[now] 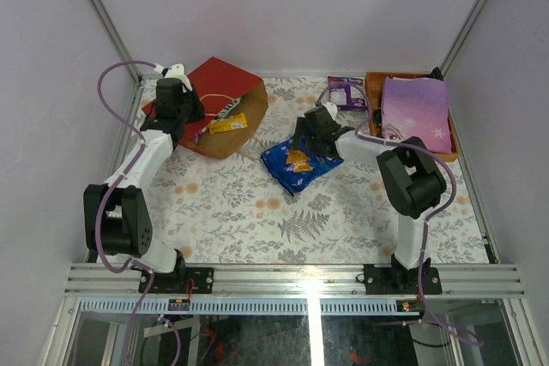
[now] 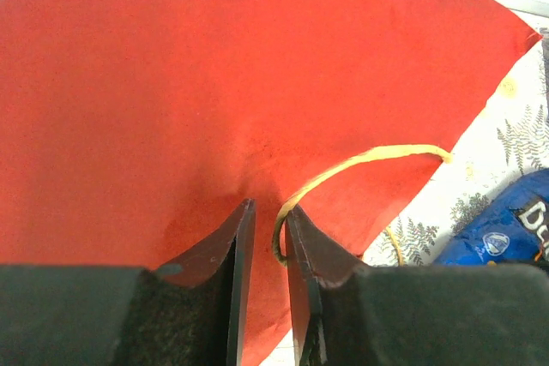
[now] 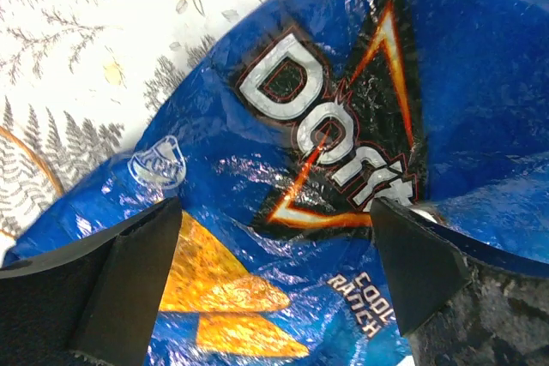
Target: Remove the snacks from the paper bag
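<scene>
Floral tablecloth (image 1: 257, 212); overhead only, possibly yellow packet (image 1: 228, 123) inside paper bag (image 1: 225, 81)

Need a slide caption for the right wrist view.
Open right tool poised over a glossy blue Doritos chip bag lying on the floral-print table.

Floral table (image 1: 257, 212): paper bag (image 1: 223, 83) back left, Doritos bag (image 1: 296, 165) centre, purple packet (image 1: 346, 92), orange tray (image 1: 374, 83) back right.
</scene>
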